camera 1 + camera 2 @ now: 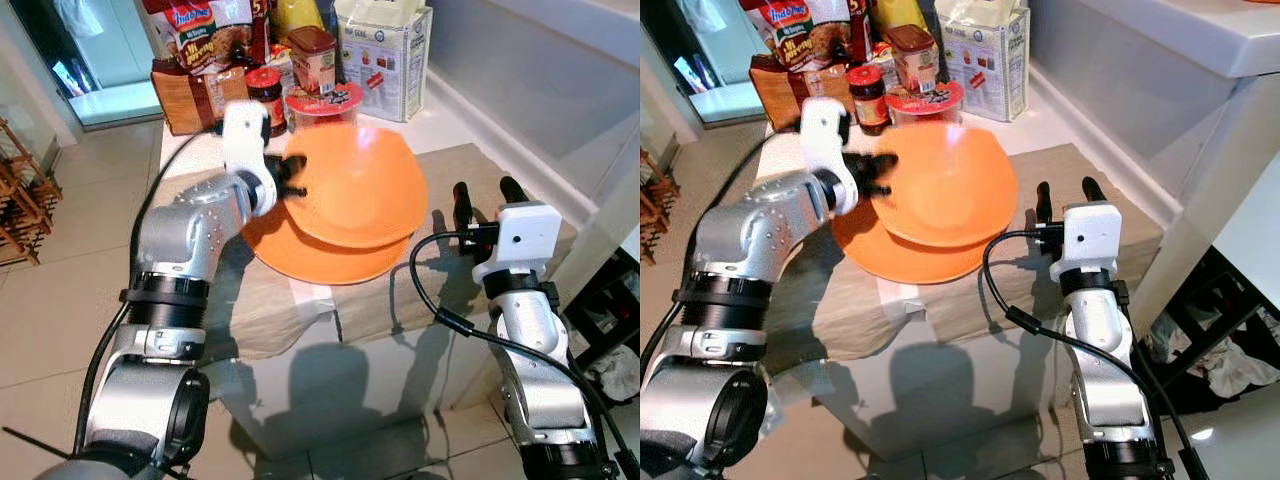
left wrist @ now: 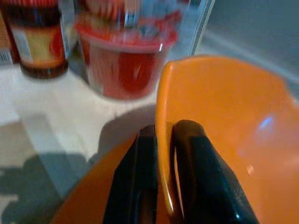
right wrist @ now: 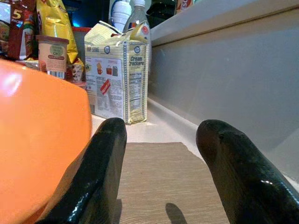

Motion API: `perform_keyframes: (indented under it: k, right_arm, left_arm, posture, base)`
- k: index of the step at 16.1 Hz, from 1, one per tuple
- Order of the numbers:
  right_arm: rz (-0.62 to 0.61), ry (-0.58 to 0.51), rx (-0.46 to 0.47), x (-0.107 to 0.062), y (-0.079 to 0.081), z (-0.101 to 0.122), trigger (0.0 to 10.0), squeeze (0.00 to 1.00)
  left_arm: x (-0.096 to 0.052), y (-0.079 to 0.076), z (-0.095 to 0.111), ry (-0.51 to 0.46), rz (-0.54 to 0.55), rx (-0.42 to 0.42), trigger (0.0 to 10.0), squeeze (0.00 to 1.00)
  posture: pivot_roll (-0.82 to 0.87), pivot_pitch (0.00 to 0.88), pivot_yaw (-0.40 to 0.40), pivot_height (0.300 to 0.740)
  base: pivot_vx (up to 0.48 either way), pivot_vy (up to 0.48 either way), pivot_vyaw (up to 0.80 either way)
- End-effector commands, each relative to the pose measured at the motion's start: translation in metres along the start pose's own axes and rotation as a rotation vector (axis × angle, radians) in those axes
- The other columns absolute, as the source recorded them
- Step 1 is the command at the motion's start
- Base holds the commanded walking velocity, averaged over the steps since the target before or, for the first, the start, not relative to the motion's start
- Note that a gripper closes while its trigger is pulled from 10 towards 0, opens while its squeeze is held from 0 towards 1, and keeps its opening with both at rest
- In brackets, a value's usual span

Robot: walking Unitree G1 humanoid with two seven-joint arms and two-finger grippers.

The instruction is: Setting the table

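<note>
Clamping the near-left rim of a glossy orange plastic bowl (image 1: 355, 185), the left pincer (image 1: 292, 180) has one black finger inside the rim and one outside. Tilted, the bowl's mouth opens up and toward the robot above a flat orange plate (image 1: 330, 260), which lies on a beige woven mat (image 1: 480, 190) on the white bench (image 1: 430, 125). To the bowl's right, the right pincer (image 1: 484, 198) hovers over the mat, fingers apart and empty. Behind stands a white box reading "Cream Crackers" (image 3: 122, 77), beside red-lidded jars (image 1: 266, 95).
</note>
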State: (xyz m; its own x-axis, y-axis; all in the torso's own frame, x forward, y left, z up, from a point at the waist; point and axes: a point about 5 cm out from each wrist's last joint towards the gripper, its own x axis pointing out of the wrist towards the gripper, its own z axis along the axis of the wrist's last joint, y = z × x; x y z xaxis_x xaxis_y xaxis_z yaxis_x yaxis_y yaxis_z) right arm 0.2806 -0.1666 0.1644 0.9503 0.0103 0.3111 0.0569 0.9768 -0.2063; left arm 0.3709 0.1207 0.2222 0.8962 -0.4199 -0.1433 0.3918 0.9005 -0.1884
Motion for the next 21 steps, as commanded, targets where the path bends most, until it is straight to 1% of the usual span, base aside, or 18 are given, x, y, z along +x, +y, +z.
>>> perform_keyframes:
  k: [1, 3, 4, 5, 6, 7, 9, 11, 12, 13, 14, 15, 16, 17, 18, 19, 20, 21]
  right_arm:
    - [0.013, 0.006, -0.004, -0.001, 0.002, 0.0, 10.0, 0.0]
    - [0.019, 0.009, -0.005, -0.001, 0.003, -0.002, 10.0, 0.0]
    - [0.023, 0.012, -0.007, -0.001, 0.003, -0.004, 10.0, 0.0]
    - [0.026, 0.013, -0.008, -0.001, 0.004, -0.004, 10.0, 0.0]
    - [0.029, 0.015, -0.008, -0.001, 0.005, -0.005, 10.0, 0.0]
    - [0.035, 0.016, -0.006, 0.0, 0.007, -0.007, 10.0, 0.0]
    - [0.039, 0.012, -0.004, 0.001, 0.007, -0.007, 10.0, 0.0]
    - [0.045, 0.004, -0.013, 0.002, 0.007, -0.007, 10.0, 0.0]
    - [0.049, 0.004, -0.013, 0.002, 0.008, -0.009, 10.0, 0.0]
    - [0.052, 0.004, -0.013, 0.002, 0.01, -0.01, 10.0, 0.0]
    - [0.054, 0.003, -0.013, 0.002, 0.01, -0.01, 10.0, 0.0]
    - [0.054, 0.001, -0.016, 0.002, 0.01, -0.011, 10.0, 0.0]
    - [0.053, 0.001, -0.019, 0.002, 0.011, -0.013, 10.0, 0.0]
    - [0.052, -0.002, -0.018, 0.001, 0.01, -0.014, 10.0, 0.0]
    - [0.042, -0.011, -0.011, 0.001, 0.009, -0.014, 10.0, 0.0]
    - [0.038, -0.024, 0.01, 0.0, 0.007, -0.014, 10.0, 0.0]
    - [0.032, -0.039, 0.0, -0.001, 0.005, -0.013, 10.0, 0.0]
    - [0.03, -0.049, -0.01, -0.001, 0.004, -0.012, 10.0, 0.0]
  left_arm:
    - [-0.004, 0.007, -0.003, -0.01, 0.027, -0.003, 0.0, 0.0]
    - [-0.011, 0.006, 0.001, -0.102, 0.028, 0.004, 0.0, 0.0]
    - [-0.015, 0.003, 0.001, -0.148, 0.012, -0.009, 0.0, 0.0]
    - [-0.019, 0.002, 0.001, -0.178, 0.01, 0.0, 0.0, 0.0]
    - [-0.022, 0.002, 0.0, -0.199, 0.014, 0.013, 0.0, 0.0]
    - [-0.029, 0.004, -0.005, -0.211, 0.018, 0.044, 0.0, 0.0]
    - [-0.035, 0.008, -0.008, -0.23, 0.037, 0.071, 0.0, 0.0]
    - [-0.048, 0.017, -0.001, -0.311, 0.094, 0.144, 0.0, 0.0]
    - [-0.054, 0.022, 0.003, -0.349, 0.134, 0.212, 0.0, 0.0]
    - [-0.058, 0.028, 0.005, -0.372, 0.179, 0.24, 0.0, 0.0]
    - [-0.06, 0.03, 0.006, -0.379, 0.191, 0.245, 0.0, 0.0]
    - [-0.065, 0.035, 0.006, -0.4, 0.232, 0.254, 0.0, 0.0]
    - [-0.074, 0.042, 0.002, -0.429, 0.297, 0.316, 0.0, 0.0]
    - [-0.08, 0.044, -0.004, -0.452, 0.335, 0.342, 0.0, 0.0]
    - [-0.084, 0.045, -0.009, -0.454, 0.35, 0.389, 0.0, 0.0]
    - [-0.089, 0.042, -0.013, -0.471, 0.349, 0.458, 0.0, 0.0]
    - [-0.093, 0.045, -0.02, -0.469, 0.383, 0.481, 0.0, 0.0]
    - [-0.097, 0.045, -0.026, -0.472, 0.397, 0.527, 0.0, 0.0]
  posture:
    - [-0.15, 0.0, 0.094, 0.74]
    - [-0.15, 0.0, 0.09, 0.74]
    - [-0.14, 0.0, 0.089, 0.74]
    - [-0.14, 0.0, 0.089, 0.74]
    - [-0.14, 0.0, 0.088, 0.74]
    - [-0.13, 0.0, 0.086, 0.74]
    - [-0.13, 0.0, 0.086, 0.74]
    - [-0.13, 0.0, 0.084, 0.74]
    - [-0.12, 0.0, 0.083, 0.74]
    - [-0.12, 0.0, 0.082, 0.74]
    - [-0.11, 0.0, 0.083, 0.74]
    - [-0.11, 0.0, 0.083, 0.74]
    - [-0.11, 0.0, 0.082, 0.74]
    - [-0.11, 0.0, 0.082, 0.74]
    - [-0.11, 0.0, 0.082, 0.74]
    - [-0.11, 0.0, 0.082, 0.74]
    - [-0.11, 0.0, 0.08, 0.74]
    - [-0.11, 0.0, 0.079, 0.74]
  base:
    - [0.0, 0.0, 0.0]
    - [0.0, 0.0, 0.0]
    - [0.0, 0.0, 0.0]
    - [0.0, 0.0, 0.0]
    - [0.0, 0.0, 0.0]
    - [0.0, 0.0, 0.0]
    - [0.0, 0.0, 0.0]
    - [0.0, 0.0, 0.0]
    - [0.0, 0.0, 0.0]
    - [0.0, 0.0, 0.0]
    - [0.0, 0.0, 0.0]
    - [0.0, 0.0, 0.0]
    - [0.0, 0.0, 0.0]
    - [0.0, 0.0, 0.0]
    - [0.0, 0.0, 0.0]
    - [0.0, 0.0, 0.0]
    - [0.0, 0.0, 0.0]
    - [0.0, 0.0, 0.0]
